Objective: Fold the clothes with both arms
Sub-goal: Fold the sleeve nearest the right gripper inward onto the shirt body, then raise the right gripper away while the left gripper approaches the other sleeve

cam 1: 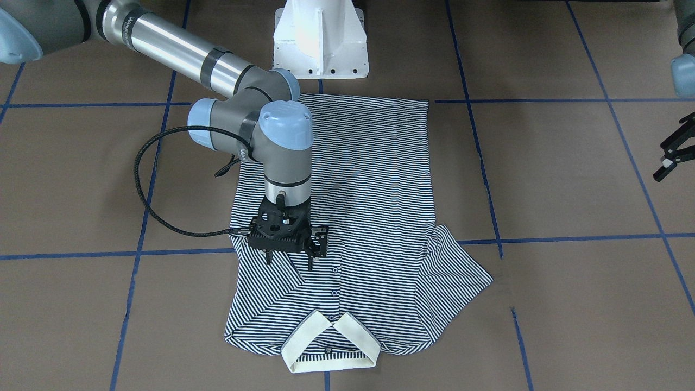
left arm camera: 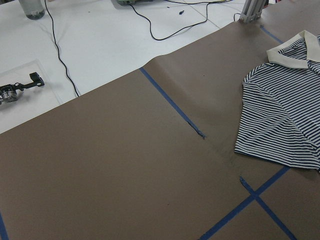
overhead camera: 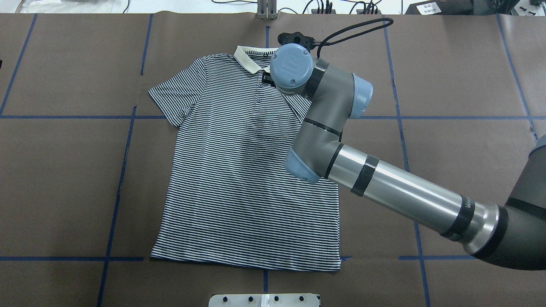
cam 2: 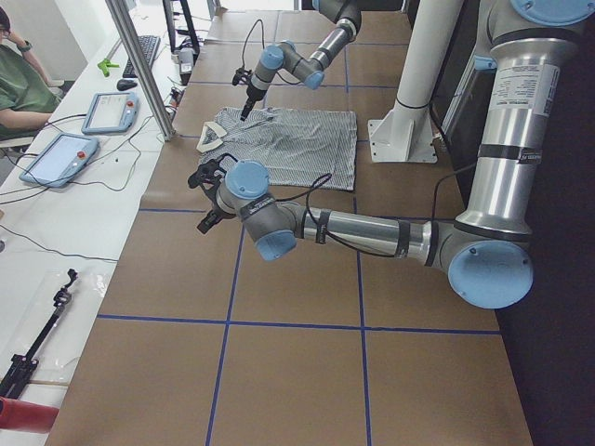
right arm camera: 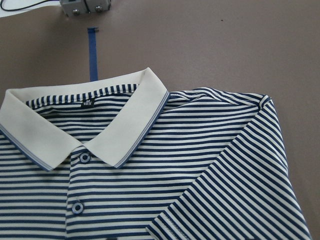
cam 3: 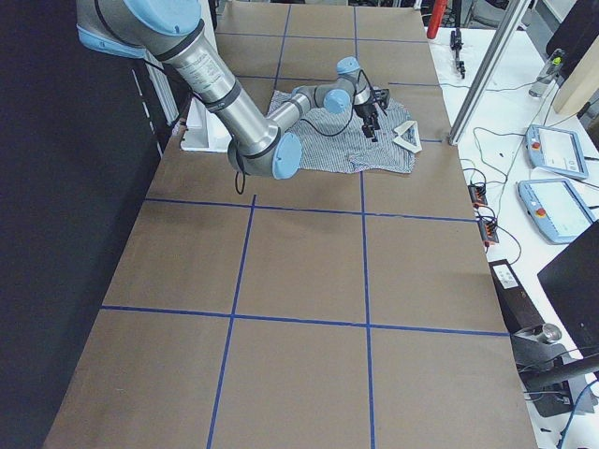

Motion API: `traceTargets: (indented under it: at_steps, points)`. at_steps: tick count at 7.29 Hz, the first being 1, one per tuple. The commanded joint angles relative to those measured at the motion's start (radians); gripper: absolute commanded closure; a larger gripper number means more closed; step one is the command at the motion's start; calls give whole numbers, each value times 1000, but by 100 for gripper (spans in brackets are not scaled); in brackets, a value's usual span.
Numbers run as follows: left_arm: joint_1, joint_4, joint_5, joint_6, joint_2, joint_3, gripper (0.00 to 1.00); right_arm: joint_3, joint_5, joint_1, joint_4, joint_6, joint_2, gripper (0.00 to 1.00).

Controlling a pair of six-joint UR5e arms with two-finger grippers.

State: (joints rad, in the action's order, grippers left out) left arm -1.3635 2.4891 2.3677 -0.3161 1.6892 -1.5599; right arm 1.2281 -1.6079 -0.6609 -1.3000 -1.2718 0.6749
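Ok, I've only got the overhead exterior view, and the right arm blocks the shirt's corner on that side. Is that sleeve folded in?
Observer: Yes. The front-facing view shows the sleeve folded diagonally across the chest of the shirt.
Operator: And the right gripper?
Observer: The right gripper is open just over that fold, holding nothing.
Operator: Where's the left gripper? It's out of my frame.
Observer: The left gripper is open, well off to the shirt's other side and touching nothing.
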Motion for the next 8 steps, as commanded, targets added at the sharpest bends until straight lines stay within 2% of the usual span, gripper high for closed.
traceTargets:
  at_steps: [1, 2, 3, 4, 5, 6, 7, 8]
  points:
    - [110, 7, -140, -215, 32, 8, 0, 188, -197, -135, -2, 205, 160, 0]
    - [176, 4, -198, -306, 68, 17, 0, 273, -307, -217, 1, 347, 260, 0]
    - [237, -1, -273, -395, 107, 35, 6, 336, -414, -296, 14, 477, 364, 0]
    - [304, -3, -344, -496, 151, 76, 19, 376, -478, -360, 16, 577, 435, 0]
    - [363, -1, -407, -593, 209, 133, 26, 390, -535, -409, 34, 635, 487, 0]
    - [416, 4, -495, -650, 263, 197, 30, 390, -576, -440, 112, 661, 547, 0]
    - [452, 7, -559, -658, 305, 262, 33, 389, -576, -442, 170, 655, 564, 0]
    - [478, 10, -599, -659, 344, 321, 33, 390, -576, -442, 172, 652, 565, 0]
